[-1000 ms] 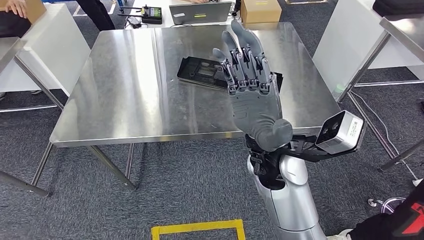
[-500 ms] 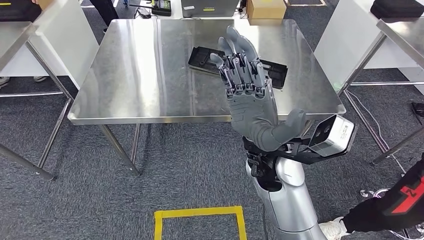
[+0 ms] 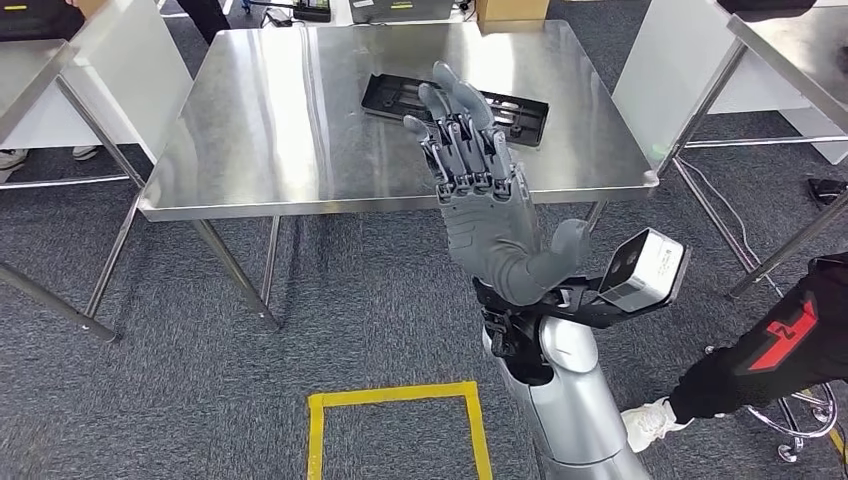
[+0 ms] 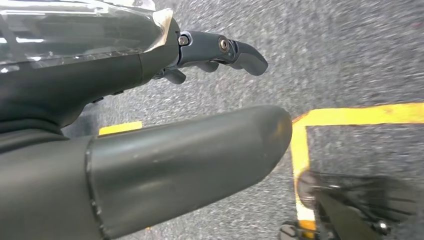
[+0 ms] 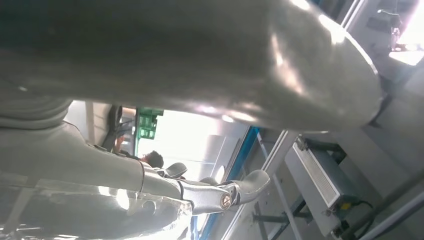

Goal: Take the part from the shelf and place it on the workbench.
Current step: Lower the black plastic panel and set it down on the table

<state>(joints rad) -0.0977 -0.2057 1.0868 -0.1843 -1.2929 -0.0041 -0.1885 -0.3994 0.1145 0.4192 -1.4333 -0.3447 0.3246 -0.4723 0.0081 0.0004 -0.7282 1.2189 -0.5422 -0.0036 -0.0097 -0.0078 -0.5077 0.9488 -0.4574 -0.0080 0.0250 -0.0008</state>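
Right hand [image 3: 490,215] raised, fingers spread and empty; the black part [image 3: 400,95] lies beyond it on the workbench [image 3: 260,130].

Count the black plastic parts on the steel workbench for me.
1: a long flat black plastic part lies on the far half of the steel workbench, partly hidden behind the raised right hand.
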